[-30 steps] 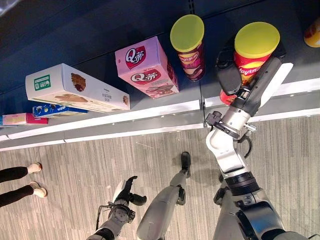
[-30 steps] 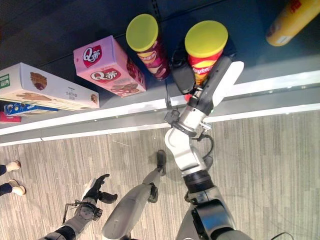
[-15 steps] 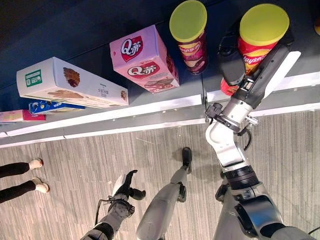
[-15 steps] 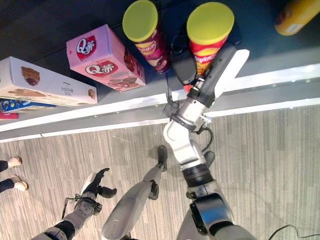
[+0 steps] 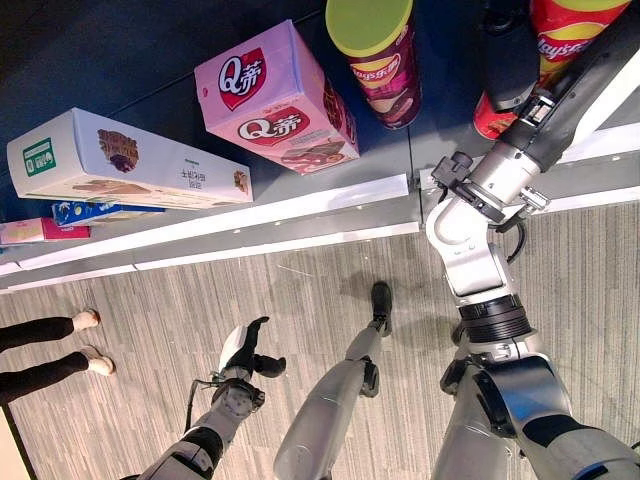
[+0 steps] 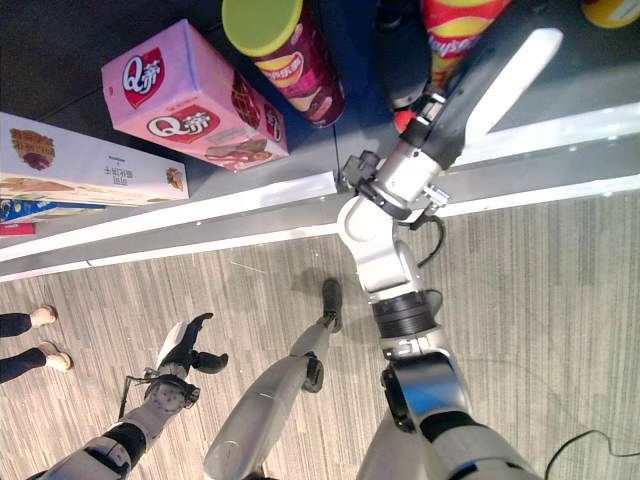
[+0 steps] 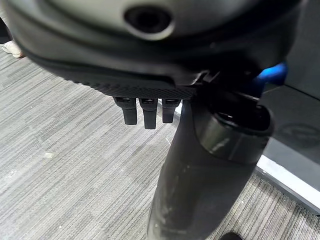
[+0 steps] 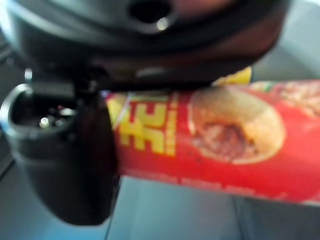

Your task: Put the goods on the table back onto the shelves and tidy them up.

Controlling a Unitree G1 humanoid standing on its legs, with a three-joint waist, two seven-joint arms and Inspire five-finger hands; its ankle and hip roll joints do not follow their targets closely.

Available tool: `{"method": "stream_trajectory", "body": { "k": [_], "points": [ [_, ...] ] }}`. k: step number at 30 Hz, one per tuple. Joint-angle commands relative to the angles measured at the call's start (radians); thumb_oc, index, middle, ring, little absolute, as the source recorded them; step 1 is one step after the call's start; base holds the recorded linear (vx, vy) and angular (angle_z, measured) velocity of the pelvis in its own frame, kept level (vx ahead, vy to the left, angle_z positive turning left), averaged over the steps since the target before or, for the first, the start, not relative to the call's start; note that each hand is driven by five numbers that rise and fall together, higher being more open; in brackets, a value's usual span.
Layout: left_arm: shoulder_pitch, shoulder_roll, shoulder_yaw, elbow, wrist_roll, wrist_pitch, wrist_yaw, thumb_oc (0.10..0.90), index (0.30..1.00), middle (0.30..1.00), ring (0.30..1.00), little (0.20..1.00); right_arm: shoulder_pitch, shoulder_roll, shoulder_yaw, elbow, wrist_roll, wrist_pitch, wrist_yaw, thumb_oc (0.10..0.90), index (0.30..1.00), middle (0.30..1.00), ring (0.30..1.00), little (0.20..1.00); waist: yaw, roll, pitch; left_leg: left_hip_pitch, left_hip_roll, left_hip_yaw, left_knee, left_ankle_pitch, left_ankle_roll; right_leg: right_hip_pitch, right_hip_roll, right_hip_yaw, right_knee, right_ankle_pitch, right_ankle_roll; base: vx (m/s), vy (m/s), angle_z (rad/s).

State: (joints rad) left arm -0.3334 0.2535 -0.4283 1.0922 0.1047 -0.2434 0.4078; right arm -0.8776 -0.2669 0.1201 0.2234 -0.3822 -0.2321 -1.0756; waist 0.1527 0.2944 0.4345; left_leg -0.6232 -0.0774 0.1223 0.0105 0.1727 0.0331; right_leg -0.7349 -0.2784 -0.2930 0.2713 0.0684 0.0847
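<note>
My right hand (image 5: 508, 65) is shut on a red chip can (image 5: 565, 35) that stands on the dark shelf (image 5: 440, 150). In the right wrist view the thumb (image 8: 65, 165) curls round the red can (image 8: 215, 135). To its left on the same shelf stand a purple chip can with a green lid (image 5: 380, 55), a pink box (image 5: 275, 110) and a long white box (image 5: 120, 165). My left hand (image 5: 245, 355) hangs low over the floor, its fingers (image 7: 145, 112) relaxed and holding nothing.
A small blue box (image 5: 85, 212) and a pink packet (image 5: 30, 232) lie under the white box at the shelf's left end. A yellow item (image 6: 610, 10) sits at the shelf's far right. A person's legs (image 5: 50, 345) stand on the grey floor at the left.
The whole view has shifted. My right hand has carried the red can farther back on the shelf and away from the purple can. The left hand still hangs low.
</note>
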Motion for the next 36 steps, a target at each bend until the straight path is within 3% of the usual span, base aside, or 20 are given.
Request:
{"method": "stream_trajectory", "body": {
  "k": [1,2,3,4,28,36],
  "points": [
    [-0.008,0.109,-0.005,0.038,0.031,0.002,0.064,0.800,0.900,0.900,0.900,0.900,-0.063,-0.010,0.036,-0.055,-0.088,-0.051,-0.031,0.400,0.300,0.300,0.300,0.300,-0.010,-0.039,-0.046,-0.099,0.024,-0.055,0.136,-0.179,-0.070,0.103,-0.094,0.068,-0.221,0.113,0.112,0.02,-0.019,0.05],
    [-0.005,0.110,-0.004,0.039,0.035,0.002,0.066,0.800,0.900,0.900,0.900,0.900,-0.063,-0.015,0.041,-0.052,-0.092,-0.047,-0.029,0.431,0.347,0.347,0.347,0.347,-0.010,-0.042,-0.046,-0.101,0.025,-0.056,0.135,-0.178,-0.071,0.100,-0.093,0.069,-0.221,0.114,0.112,0.02,-0.024,0.03],
    [-0.004,0.110,-0.002,0.041,0.037,0.002,0.067,0.800,0.900,0.900,0.900,0.900,-0.063,-0.017,0.044,-0.050,-0.095,-0.044,-0.027,0.758,0.836,0.836,0.836,0.836,-0.010,-0.043,-0.047,-0.102,0.027,-0.057,0.134,-0.178,-0.071,0.097,-0.093,0.070,-0.221,0.113,0.112,0.00,0.000,0.00],
    [-0.003,0.108,-0.001,0.043,0.039,0.003,0.069,0.800,0.900,0.900,0.900,0.900,-0.061,-0.021,0.050,-0.045,-0.095,-0.041,-0.022,0.800,0.900,0.900,0.900,0.900,-0.011,-0.045,-0.048,-0.105,0.029,-0.057,0.134,-0.177,-0.072,0.094,-0.091,0.070,-0.220,0.112,0.111,0.00,-0.018,0.03],
    [-0.011,0.095,0.021,0.059,0.049,0.016,0.104,0.800,0.900,0.900,0.900,0.900,0.034,0.005,0.023,-0.119,-0.095,-0.056,-0.061,0.800,0.900,0.900,0.900,0.900,-0.035,-0.084,-0.079,-0.090,0.046,-0.055,0.135,-0.183,-0.077,0.097,-0.079,0.079,-0.218,0.110,0.106,0.00,0.000,0.00],
    [-0.008,0.083,0.025,0.065,0.043,0.018,0.104,0.800,0.900,0.900,0.900,0.900,0.103,0.026,0.061,-0.168,-0.080,-0.069,-0.030,0.800,0.900,0.900,0.900,0.900,-0.048,-0.088,-0.089,-0.075,0.046,-0.050,0.142,-0.184,-0.079,0.110,-0.084,0.082,-0.216,0.112,0.104,-0.02,0.021,-0.02]
  ]
}}
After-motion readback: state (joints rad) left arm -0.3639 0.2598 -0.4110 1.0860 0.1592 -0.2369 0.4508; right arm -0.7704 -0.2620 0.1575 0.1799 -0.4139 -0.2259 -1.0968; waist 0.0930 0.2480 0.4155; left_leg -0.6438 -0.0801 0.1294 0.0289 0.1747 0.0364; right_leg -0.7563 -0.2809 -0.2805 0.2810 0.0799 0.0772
